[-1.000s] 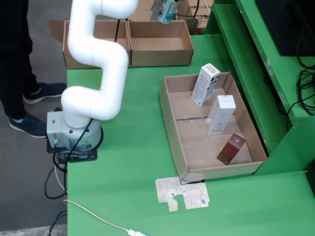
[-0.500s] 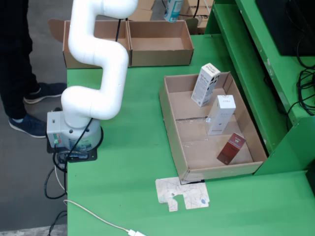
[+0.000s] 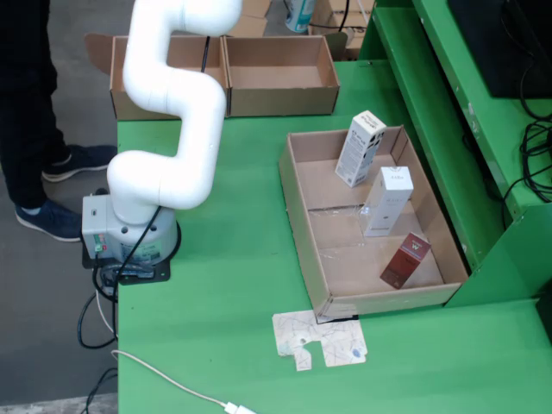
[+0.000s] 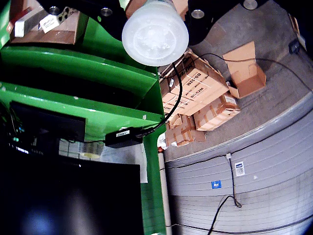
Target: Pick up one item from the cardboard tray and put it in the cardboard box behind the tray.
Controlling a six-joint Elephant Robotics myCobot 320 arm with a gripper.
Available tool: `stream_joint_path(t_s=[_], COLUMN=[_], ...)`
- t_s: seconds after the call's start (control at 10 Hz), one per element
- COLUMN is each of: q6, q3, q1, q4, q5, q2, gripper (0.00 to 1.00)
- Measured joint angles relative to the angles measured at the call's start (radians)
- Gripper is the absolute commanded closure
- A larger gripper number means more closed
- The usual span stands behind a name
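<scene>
1. My pincer [image 4: 155, 12] grips a pale, teal-labelled round bottle [image 3: 301, 12]. In the gripper-mounted view its translucent round base [image 4: 155, 32] fills the gap between the dark jaws, long axis running straight out from the palm.
2. In the fixed view the bottle sits at the top edge, above the far side of the open brown cardboard box [image 3: 279, 75] behind the large cardboard tray [image 3: 297, 207].
3. Judgement: the box lies below and slightly nearer the arm's base; release calls for a descent over its floor.
4. Two white cartons [image 3: 360, 147] and a dark red carton [image 3: 405, 260] stand in the tray.
</scene>
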Motion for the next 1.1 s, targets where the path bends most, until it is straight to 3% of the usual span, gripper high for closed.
stream_joint_path(t_s=[0.4, 1.1], q6=[0.158, 0.315], q3=[-0.002, 0.003], q1=[0.014, -0.008], q4=[-0.141, -0.457], q5=[0.087, 0.227], q2=[0.061, 0.147], gripper=[1.00, 1.00])
